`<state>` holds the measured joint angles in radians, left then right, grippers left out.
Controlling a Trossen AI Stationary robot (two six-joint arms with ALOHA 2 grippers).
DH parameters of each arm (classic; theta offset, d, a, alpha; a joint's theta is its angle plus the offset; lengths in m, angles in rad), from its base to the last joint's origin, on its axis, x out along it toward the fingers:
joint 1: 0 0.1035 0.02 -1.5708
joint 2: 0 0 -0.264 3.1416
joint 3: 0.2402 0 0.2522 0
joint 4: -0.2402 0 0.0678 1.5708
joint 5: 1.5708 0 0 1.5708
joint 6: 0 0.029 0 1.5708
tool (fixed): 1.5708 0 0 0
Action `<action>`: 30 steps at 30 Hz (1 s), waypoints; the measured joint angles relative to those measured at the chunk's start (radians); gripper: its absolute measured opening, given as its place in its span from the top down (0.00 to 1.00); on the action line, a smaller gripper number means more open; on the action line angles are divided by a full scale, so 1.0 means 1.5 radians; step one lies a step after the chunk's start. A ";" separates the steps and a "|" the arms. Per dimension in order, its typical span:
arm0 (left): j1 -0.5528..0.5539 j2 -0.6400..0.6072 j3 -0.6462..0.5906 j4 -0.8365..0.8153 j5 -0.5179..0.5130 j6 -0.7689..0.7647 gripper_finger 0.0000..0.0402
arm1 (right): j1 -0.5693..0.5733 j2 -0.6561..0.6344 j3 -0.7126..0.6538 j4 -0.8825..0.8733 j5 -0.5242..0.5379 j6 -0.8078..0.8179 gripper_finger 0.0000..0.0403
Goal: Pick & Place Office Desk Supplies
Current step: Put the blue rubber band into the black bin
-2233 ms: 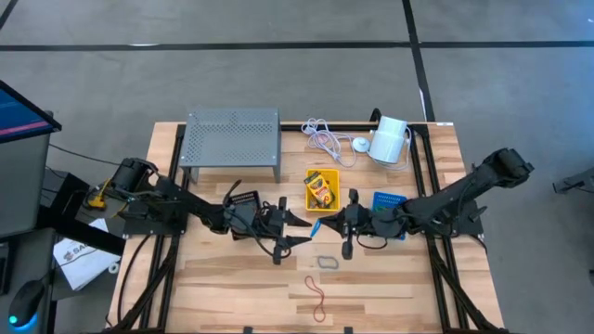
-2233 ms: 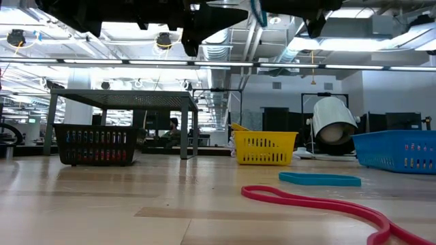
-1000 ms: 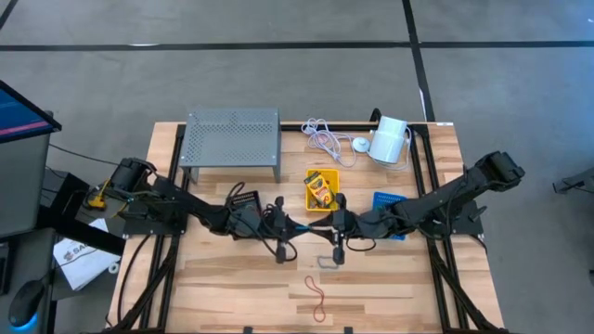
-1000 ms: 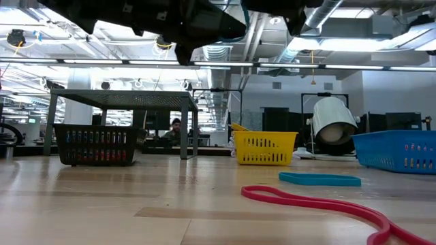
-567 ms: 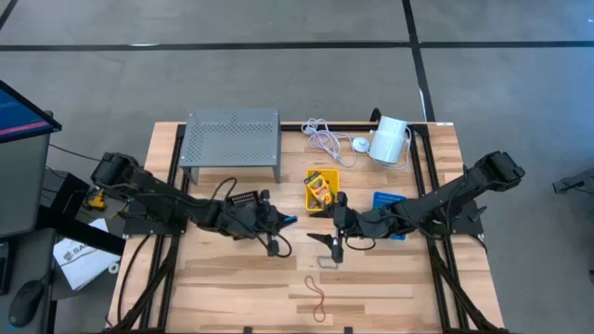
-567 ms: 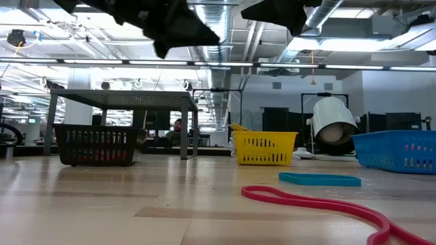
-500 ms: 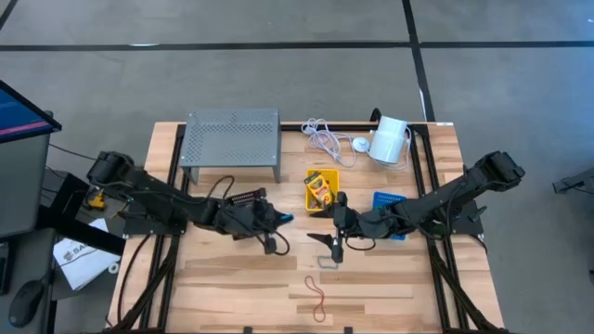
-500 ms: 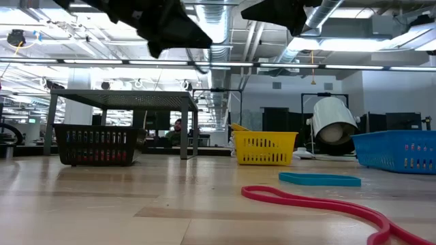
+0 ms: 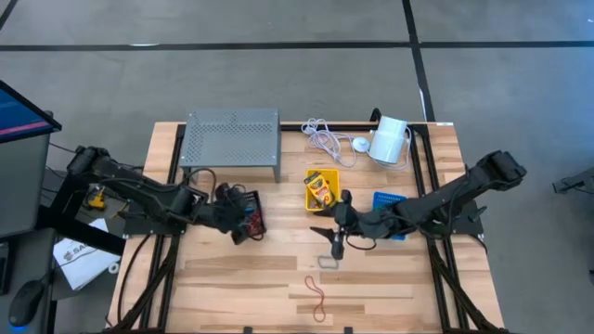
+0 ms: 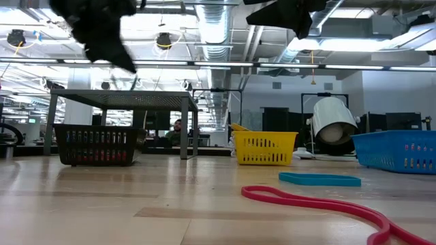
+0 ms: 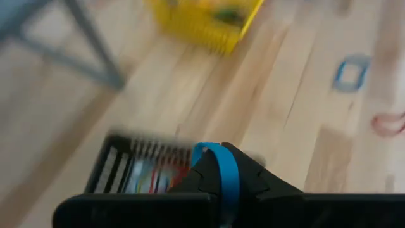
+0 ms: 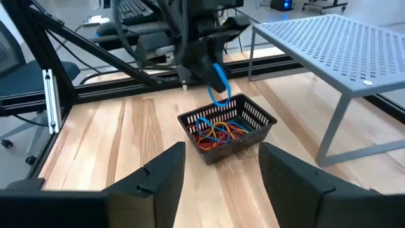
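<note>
My left gripper (image 9: 239, 223) is shut on a blue rubber band (image 12: 219, 83) and hangs over the black bin (image 12: 228, 130), which holds several coloured bands. The bin stands on the table in front of the metal stand. My right gripper (image 12: 218, 174) is open at the table's middle, above the table, with nothing between its fingers. Another blue band (image 9: 326, 261) and a red band (image 9: 316, 295) lie flat on the table near it. The yellow bin (image 9: 322, 188) holds crayon boxes. The blue bin (image 9: 388, 204) is partly hidden under my right arm. My left gripper pinches the blue rubber band between its two shut fingertips; the band wraps over the tips (image 11: 221, 168). The fingers slant down over the black bin. The rest of the band hangs as a slack loop (image 12: 221, 92) below the fingers, clear of the bin's rim.
The grey perforated metal stand (image 9: 232, 139) is at the far left. A white cable (image 9: 325, 137) and a white cylinder (image 9: 390, 139) lie at the far right. Bare wood lies along the table's near edge on both sides of the red band.
My left gripper has drawn back from the table's middle toward its left edge with the blue band and has tipped downward; it now hangs over the black bin. The band has come away from my right gripper, which has kept its place.
</note>
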<state>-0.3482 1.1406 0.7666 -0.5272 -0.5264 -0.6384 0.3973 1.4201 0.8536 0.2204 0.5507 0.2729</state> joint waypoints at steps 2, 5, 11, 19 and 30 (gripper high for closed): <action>0.001 0.001 0.000 -0.047 0.025 -0.036 1.00 | 0.000 -0.008 0.000 -0.019 0.000 0.013 0.53; 0.001 0.022 0.000 -0.079 0.044 -0.067 1.00 | 0.000 -0.024 0.000 -0.065 0.000 0.033 0.56; 0.001 0.061 -0.001 -0.091 0.059 -0.071 1.00 | 0.002 -0.048 0.000 -0.145 0.000 0.073 0.60; 0.028 0.098 -0.001 -0.087 0.093 -0.074 1.00 | 0.005 -0.050 0.000 -0.154 -0.002 0.075 0.62; 0.040 0.109 -0.001 -0.085 0.109 -0.072 1.00 | 0.005 -0.050 0.000 -0.159 -0.002 0.075 0.62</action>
<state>-0.2884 1.3048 0.7658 -0.6554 -0.3622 -0.7463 0.4046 1.3453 0.8536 -0.0181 0.5480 0.3855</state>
